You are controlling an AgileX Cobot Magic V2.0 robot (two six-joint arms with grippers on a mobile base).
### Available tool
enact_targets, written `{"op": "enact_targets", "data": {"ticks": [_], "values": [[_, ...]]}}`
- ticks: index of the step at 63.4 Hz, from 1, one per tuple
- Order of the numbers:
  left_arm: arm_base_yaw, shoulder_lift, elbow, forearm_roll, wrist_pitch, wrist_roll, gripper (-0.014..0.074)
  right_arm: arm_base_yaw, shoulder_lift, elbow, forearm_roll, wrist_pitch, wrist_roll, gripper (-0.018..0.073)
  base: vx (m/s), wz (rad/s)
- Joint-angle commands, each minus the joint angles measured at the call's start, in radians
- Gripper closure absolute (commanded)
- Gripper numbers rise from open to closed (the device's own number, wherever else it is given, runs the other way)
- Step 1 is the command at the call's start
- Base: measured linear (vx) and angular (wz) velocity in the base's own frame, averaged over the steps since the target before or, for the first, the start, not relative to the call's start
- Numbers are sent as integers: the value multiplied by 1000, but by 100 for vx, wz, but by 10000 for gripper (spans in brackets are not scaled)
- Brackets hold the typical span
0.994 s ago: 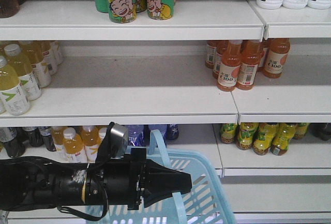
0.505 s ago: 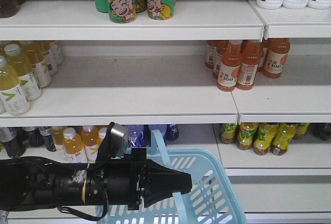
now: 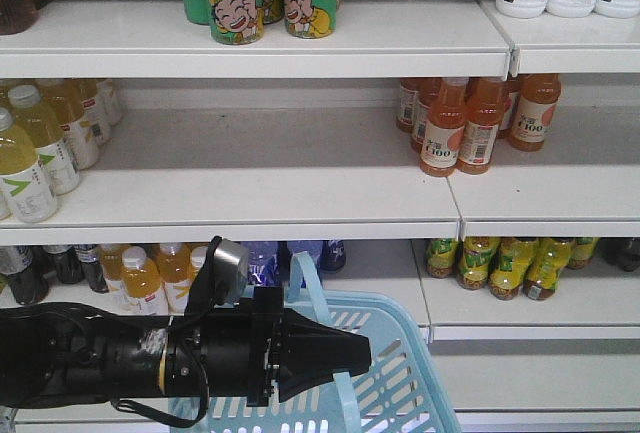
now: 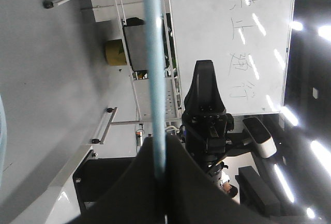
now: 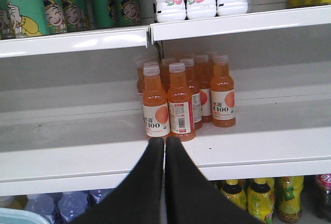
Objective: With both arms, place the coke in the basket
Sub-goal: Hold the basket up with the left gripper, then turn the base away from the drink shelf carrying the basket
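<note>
Facing shelving (image 3: 260, 203): three white tiers are seen in the front view, and the right wrist view is levelled at the middle one.
Basket (image 3: 410, 373): one, light blue and slatted. It is hung in front of the bottom tier, low and centre in the front view.
Left arm (image 3: 90, 358): the only arm shown in the front view. It is stretched sideways, toward the robot's right.
Left gripper (image 3: 355, 355): clenched on the basket's thin loop handle (image 4: 153, 74). In the left wrist view the handle is seen pinched between the jaws.
Right gripper (image 5: 165, 144): one, with its jaws pressed together and nothing between them. It is aimed at the orange bottles (image 5: 181, 105), of which six or seven are made out.
Coke (image 5: 324, 195): one dark bottle with a red band, cut off at the right edge of the right wrist view. It is judged to be the coke, and the count cannot be settled.
Coke's place: on the bottom tier, just beside three yellow-green bottles (image 5: 258, 195) and well apart from the basket.
Deciding relation: the coke is set below and to the right of the right gripper, with its long axis upright.
Nearer arm: the right is judged nearer, since the left is taken up with the basket.
</note>
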Motion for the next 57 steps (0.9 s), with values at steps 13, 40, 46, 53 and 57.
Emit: {"op": "enact_targets", "data": {"ticks": [13, 40, 46, 53, 57], "values": [[-3, -45, -23, -47, -234, 1, 603, -4, -11, 19, -6, -81, 0, 564, 0, 0], [-3, -45, -23, -47, -234, 1, 603, -4, -11, 19, -6, -81, 0, 564, 0, 0], [-3, -45, -23, -47, -234, 1, 603, -4, -11, 19, -6, -81, 0, 564, -1, -3], [-3, -45, -23, -47, -234, 1, 603, -4, -11, 19, -6, -81, 0, 564, -1, -5], [-3, -45, -23, -47, -234, 1, 603, -4, -11, 19, -6, -81, 0, 564, -2, -8]]}}
